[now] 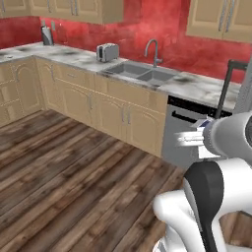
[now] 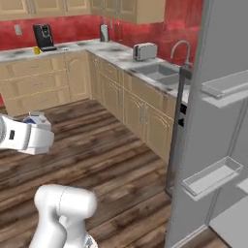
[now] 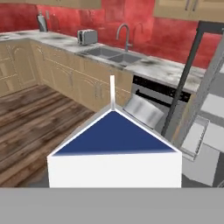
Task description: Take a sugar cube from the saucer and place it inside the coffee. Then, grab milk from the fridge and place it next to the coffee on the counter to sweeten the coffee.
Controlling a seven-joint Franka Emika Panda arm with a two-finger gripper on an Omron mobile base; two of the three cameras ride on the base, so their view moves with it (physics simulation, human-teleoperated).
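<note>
The milk (image 3: 114,148), a white carton with a dark blue gable top, sits right in front of the hand camera. My gripper (image 1: 196,134) is shut on it and holds it in the air over the wooden floor, left of the fridge (image 2: 218,145), whose door stands open. The same carton (image 2: 35,118) shows at the tip of my hand (image 2: 41,127) in the right base view. Far off, the coffee (image 2: 37,50), a small yellow mug, stands on the counter (image 2: 72,47) beside a black coffee machine (image 2: 43,36). The sugar cube is out of view; the saucer, a small white dish, is on the counter right of the coffee machine.
A toaster (image 1: 107,51) and a sink with a tap (image 1: 142,71) sit on the marble counter run. A dishwasher front (image 1: 182,135) lies just behind my hand. Clear door bins (image 2: 210,177) jut from the fridge door. Wooden floor (image 1: 64,167) stretches toward the far cabinets.
</note>
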